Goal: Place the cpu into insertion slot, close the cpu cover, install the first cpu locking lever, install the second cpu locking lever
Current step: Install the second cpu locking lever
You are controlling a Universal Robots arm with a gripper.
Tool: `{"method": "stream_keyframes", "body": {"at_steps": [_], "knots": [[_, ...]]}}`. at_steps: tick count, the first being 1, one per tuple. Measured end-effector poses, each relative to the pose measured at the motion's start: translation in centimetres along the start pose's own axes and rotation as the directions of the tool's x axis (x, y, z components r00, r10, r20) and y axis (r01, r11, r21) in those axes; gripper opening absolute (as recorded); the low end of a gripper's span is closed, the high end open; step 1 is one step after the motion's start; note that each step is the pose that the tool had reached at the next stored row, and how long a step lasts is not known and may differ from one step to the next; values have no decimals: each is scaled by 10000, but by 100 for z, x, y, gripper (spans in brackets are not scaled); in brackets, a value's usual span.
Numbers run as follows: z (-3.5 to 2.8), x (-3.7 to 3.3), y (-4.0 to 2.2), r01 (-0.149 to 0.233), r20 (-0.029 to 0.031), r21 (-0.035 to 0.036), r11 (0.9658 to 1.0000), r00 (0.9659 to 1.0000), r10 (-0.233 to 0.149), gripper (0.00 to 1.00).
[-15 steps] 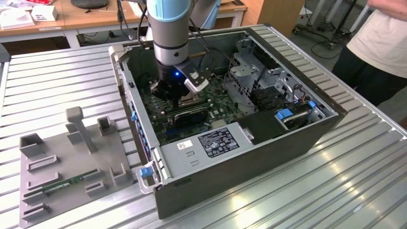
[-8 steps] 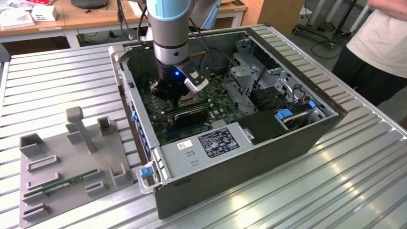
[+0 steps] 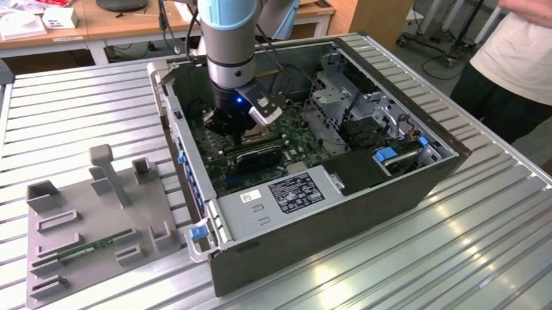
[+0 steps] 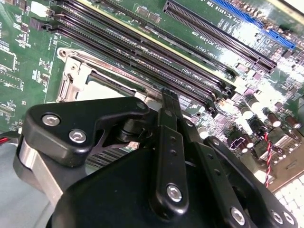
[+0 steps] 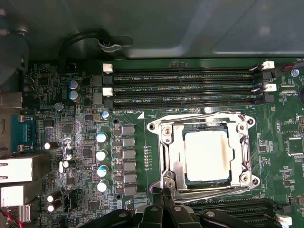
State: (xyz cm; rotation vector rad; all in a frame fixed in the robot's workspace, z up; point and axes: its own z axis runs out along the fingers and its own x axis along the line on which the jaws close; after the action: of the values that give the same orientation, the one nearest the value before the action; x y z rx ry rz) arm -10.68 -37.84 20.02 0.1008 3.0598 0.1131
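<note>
Item: cpu (image 5: 207,156), silvery square, seated in the insertion slot (image 5: 205,186) on the green motherboard (image 5: 142,156).

Item: cpu cover (image 5: 173,164), metal frame; you see it lying flat around the chip, its window showing the chip's top.

Item: tool (image 5: 165,195), black fingers drawn together to a narrow tip, nothing visibly held. In the first wrist view you find that tip at the socket's 7 o'clock corner, on the frame's edge. In the second wrist view the tool (image 4: 170,102) stands just beside the socket frame.

Item: memory slots (image 5: 185,88), long and black, at the socket's 12 o'clock.

Item: computer case (image 3: 345,213), open, lying on the slatted tabletop (image 3: 77,103).

Item: grey fixture tray (image 3: 95,226), at the case's 9 o'clock in the exterior view, carrying a green memory stick (image 3: 86,248).

Item: a person (image 3: 513,58), at the case's 2 o'clock.
</note>
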Motion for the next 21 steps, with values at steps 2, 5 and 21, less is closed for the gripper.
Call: {"method": "stream_keyframes", "body": {"at_steps": [2,5,21], "knots": [[4,6,-2,0,-1,3,10000,10000,0,11],[16,11,-3,0,-1,1,10000,10000,0,11],[41,29,-4,-1,6,-7,10000,10000,1,11]]}}
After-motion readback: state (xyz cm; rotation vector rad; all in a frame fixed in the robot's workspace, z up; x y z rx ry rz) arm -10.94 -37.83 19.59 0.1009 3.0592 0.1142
